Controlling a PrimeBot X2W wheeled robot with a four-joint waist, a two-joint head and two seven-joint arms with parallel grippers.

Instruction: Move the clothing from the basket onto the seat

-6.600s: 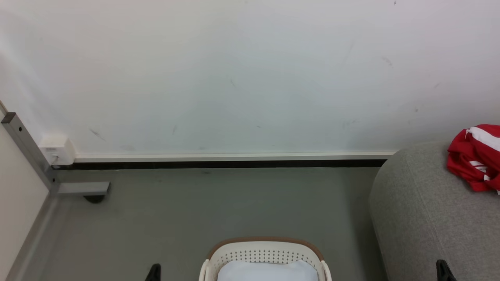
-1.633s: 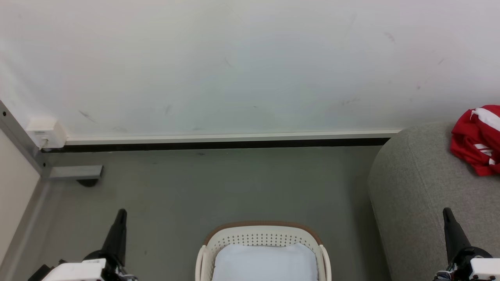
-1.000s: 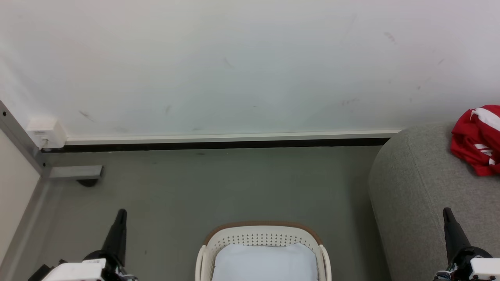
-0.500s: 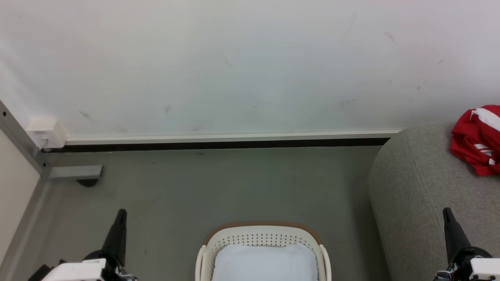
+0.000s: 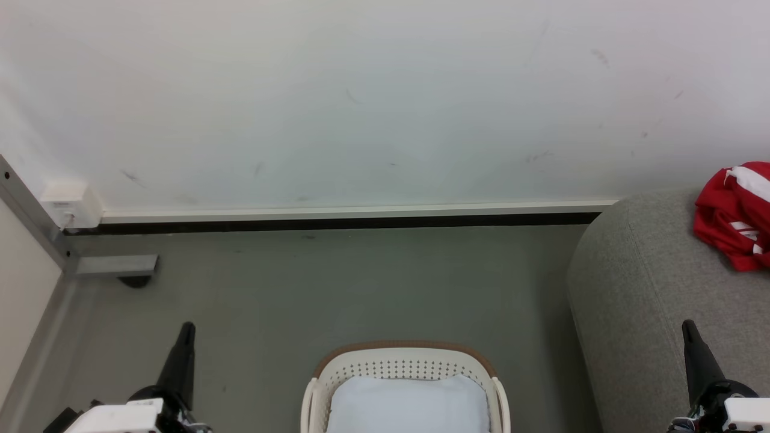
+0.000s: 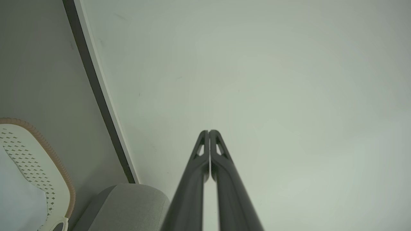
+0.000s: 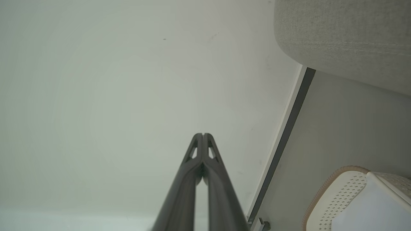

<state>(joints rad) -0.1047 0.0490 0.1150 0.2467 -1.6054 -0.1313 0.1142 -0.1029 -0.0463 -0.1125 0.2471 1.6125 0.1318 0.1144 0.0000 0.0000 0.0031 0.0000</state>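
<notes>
Pinch clothing (image 5: 733, 216) at a raised fold (soft, light, probably slippery), lying right of basket (image 5: 404, 364) on seat (image 5: 637, 313), with both jaws closed, empty.

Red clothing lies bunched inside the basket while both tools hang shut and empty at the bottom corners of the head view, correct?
No. The head view shows the red clothing bunched on the grey seat, not inside the basket, which holds a pale cloth. The left tool and right tool are shut and empty, as stated.
</notes>
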